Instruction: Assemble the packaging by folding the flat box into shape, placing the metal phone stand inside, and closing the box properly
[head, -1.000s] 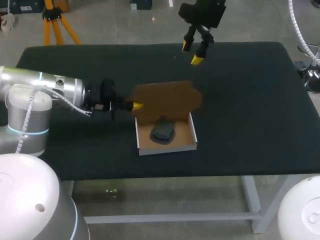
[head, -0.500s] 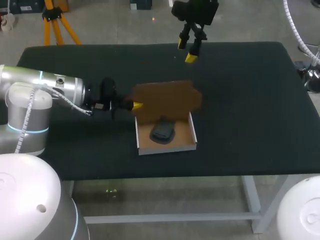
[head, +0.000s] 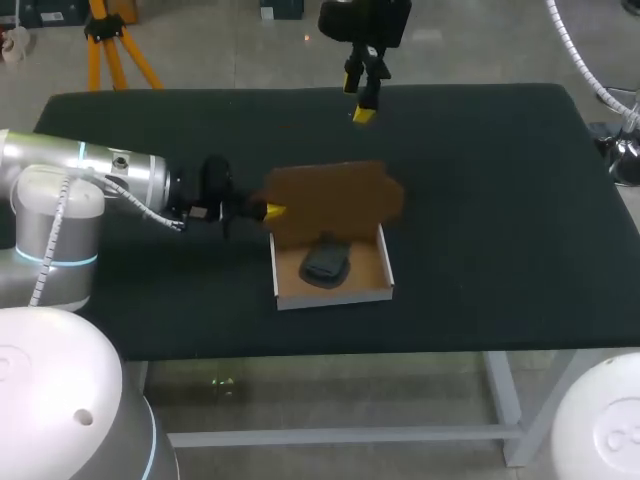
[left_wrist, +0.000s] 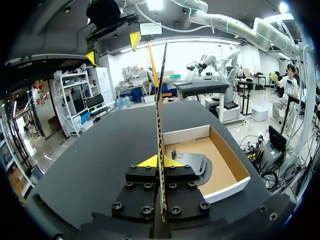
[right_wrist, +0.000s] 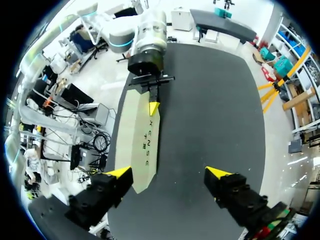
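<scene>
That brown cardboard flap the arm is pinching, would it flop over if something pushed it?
Probably fairly stiff: the lid stands straight and upright though the left gripper pinches only one edge. It looks thin edge-on, so likely light and bendable under a hard push. It would probably hinge down over the box along its fold.

— Looking like a robotics lab?
— Seeming so: seeing a left arm (head: 100, 180) coming in at the black table's (head: 480, 200) side, a right arm (head: 365, 20) hanging above its far edge.
</scene>
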